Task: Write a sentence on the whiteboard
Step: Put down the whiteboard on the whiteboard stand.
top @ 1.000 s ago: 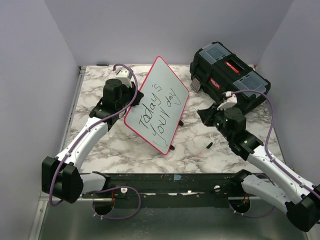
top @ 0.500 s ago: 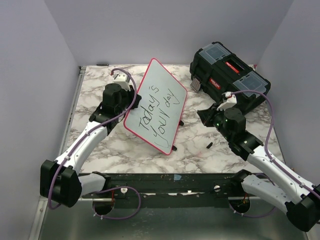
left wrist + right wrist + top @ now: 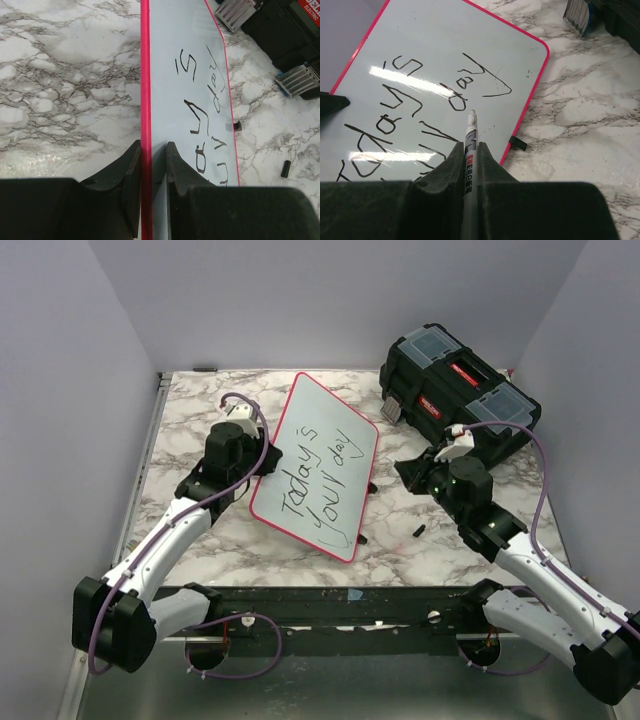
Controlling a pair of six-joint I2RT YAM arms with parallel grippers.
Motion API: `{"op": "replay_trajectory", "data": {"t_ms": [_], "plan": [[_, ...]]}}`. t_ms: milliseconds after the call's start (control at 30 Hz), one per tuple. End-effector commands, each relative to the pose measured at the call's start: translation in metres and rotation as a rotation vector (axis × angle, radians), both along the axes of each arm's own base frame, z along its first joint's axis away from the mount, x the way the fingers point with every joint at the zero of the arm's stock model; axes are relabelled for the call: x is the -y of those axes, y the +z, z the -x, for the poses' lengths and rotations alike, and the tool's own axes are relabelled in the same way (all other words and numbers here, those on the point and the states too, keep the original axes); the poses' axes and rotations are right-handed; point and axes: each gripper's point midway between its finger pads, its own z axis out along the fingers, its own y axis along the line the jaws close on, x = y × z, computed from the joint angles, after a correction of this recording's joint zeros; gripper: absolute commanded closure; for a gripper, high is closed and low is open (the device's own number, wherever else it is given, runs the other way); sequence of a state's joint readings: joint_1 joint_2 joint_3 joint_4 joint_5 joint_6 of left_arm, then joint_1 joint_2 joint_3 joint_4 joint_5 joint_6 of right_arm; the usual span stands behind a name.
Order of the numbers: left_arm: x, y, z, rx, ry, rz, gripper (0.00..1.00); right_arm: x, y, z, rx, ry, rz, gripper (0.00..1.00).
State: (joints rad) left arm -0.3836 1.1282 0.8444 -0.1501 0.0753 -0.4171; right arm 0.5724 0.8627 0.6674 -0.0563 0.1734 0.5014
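The whiteboard (image 3: pixel 315 465) with its pink rim leans low across the table's middle, its left edge raised at my left gripper (image 3: pixel 262 462). The sentence (image 3: pixel 318 472) reads "Today's your day" in two black lines. In the left wrist view my left gripper (image 3: pixel 152 145) straddles the pink rim (image 3: pixel 145 100); one finger touches it and a thin gap shows at the other. My right gripper (image 3: pixel 470 145) is shut on a grey marker (image 3: pixel 471 130). The marker's bare tip hovers in the air off the board's right edge, clear of the board. In the top view this right gripper (image 3: pixel 410 468) sits off the board's right edge.
A black toolbox (image 3: pixel 460 390) with red badges stands at the back right, behind my right arm. A small black cap (image 3: pixel 418 531) lies on the marble near the right arm. The board's black feet (image 3: pixel 372 485) stick out along its right edge. Walls close in the table on three sides.
My left arm has come down and toward the near edge, laying the whiteboard lower and flatter. Its jaws have eased apart a little. The right arm has not moved.
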Motion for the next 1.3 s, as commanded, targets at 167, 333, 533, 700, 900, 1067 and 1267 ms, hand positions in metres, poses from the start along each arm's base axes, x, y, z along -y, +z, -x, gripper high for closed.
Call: {"op": "replay_trajectory", "data": {"t_ms": [167,333,533,700,900,1067,1267], "plan": [[0.0,-0.071,0.069,-0.262,-0.15,-0.106,0.9,-0.003,-0.009,0.007,-0.032,0.021,-0.016,0.99],[0.0,-0.082,0.072,-0.291,-0.14,-0.103,0.82,-0.005,-0.011,0.007,-0.038,0.026,-0.022,0.99],[-0.003,-0.086,0.073,-0.288,-0.12,-0.097,0.74,-0.005,-0.013,0.007,-0.039,0.022,-0.021,0.99],[-0.004,-0.085,0.073,-0.281,-0.113,-0.099,0.7,-0.004,-0.012,0.006,-0.039,0.019,-0.021,0.99],[-0.005,-0.078,0.071,-0.26,-0.108,-0.095,0.63,-0.006,-0.013,0.005,-0.044,0.023,-0.019,0.99],[-0.005,-0.062,0.07,-0.226,-0.103,-0.085,0.56,-0.007,-0.013,0.004,-0.045,0.026,-0.02,0.99],[-0.006,-0.045,0.067,-0.199,-0.104,-0.095,0.45,-0.007,-0.009,0.004,-0.037,0.028,-0.025,0.99]]}}
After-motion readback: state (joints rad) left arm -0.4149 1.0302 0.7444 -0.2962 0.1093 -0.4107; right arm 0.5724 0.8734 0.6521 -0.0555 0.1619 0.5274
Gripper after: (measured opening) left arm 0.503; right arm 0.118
